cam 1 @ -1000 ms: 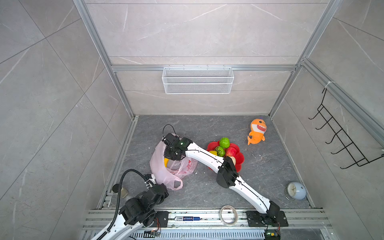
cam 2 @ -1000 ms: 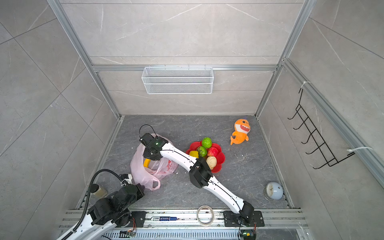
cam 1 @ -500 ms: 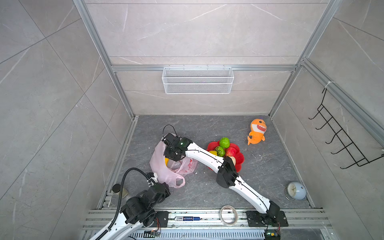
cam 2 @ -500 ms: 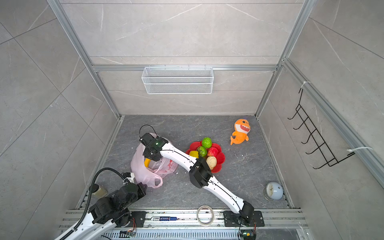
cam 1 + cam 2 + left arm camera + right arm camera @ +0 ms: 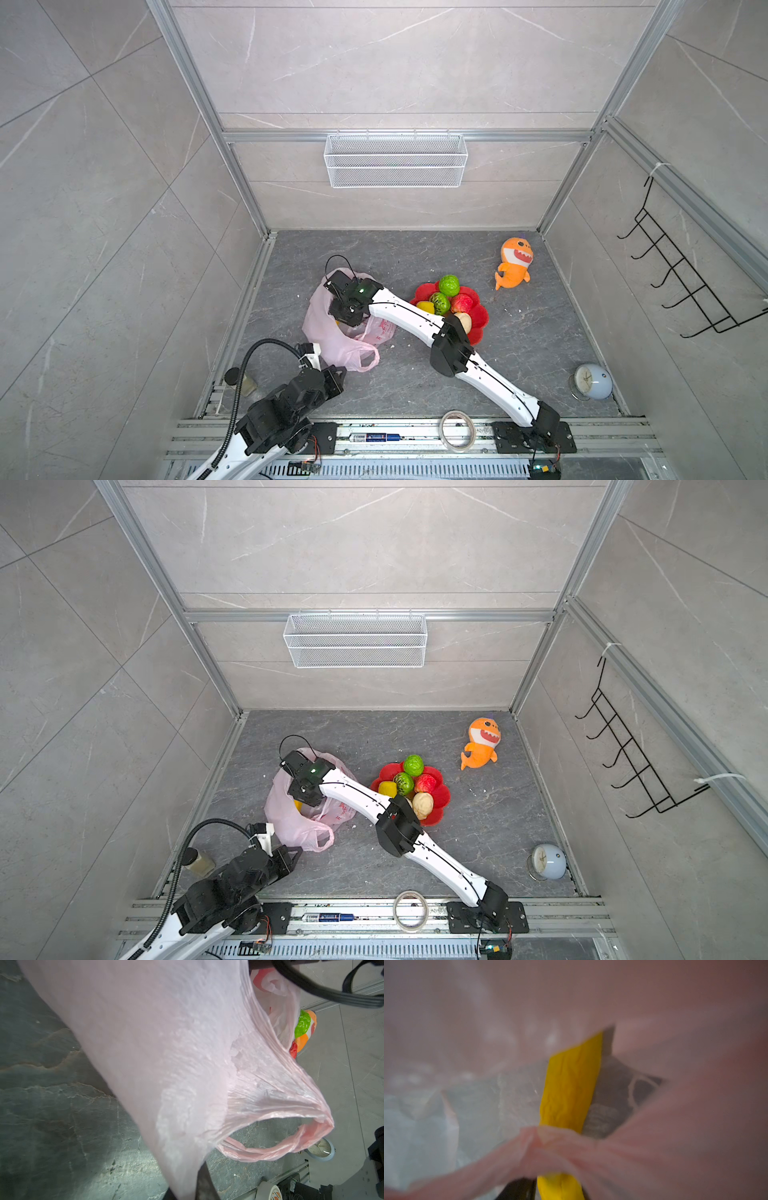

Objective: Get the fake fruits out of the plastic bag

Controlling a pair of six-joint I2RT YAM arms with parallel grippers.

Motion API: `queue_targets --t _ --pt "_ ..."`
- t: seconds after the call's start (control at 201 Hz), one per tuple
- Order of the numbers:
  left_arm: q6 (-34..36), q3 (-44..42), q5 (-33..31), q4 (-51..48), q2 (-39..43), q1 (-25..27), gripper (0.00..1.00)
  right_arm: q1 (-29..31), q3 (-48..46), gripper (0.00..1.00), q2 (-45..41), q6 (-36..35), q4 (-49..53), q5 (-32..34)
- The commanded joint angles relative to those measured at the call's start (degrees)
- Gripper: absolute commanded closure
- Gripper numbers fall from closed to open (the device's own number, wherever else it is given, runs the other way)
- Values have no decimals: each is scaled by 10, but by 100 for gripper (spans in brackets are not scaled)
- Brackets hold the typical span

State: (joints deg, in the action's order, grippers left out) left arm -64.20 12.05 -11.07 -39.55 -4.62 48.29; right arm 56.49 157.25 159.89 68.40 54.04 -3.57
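The left gripper, pinching the bag at its near edge, has crept slightly right, dragging it along. The right gripper stays buried in the bag's mouth over the banana. I can't make out its jaws. That's likely the last one inside, as the other fruits sit in the dish further right.

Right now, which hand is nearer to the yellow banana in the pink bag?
Right. The right hand is down inside the plastic bag, right at the banana; the left hand is outside, at the bag's near edge.
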Motion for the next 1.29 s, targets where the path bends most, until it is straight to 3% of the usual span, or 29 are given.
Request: queue_targets --t 0.0,0.199,0.528,0.826,1.289 --pt "15 -7 24 11 4 2 100 0 5 57 20 8 48 14" --pt "14 -11 20 8 1 1 100 2 5 75 25 9 61 16" --pt "-21 -3 -39 -67 20 1 100 0 -15 89 -7 -15 13 -4" --pt "-54 12 -103 -112 7 2 100 -1 -31 91 -61 -58 -8 -15" --pt "-60 20 -117 -111 -19 2 100 0 -102 92 -114 -78 -39 -16"
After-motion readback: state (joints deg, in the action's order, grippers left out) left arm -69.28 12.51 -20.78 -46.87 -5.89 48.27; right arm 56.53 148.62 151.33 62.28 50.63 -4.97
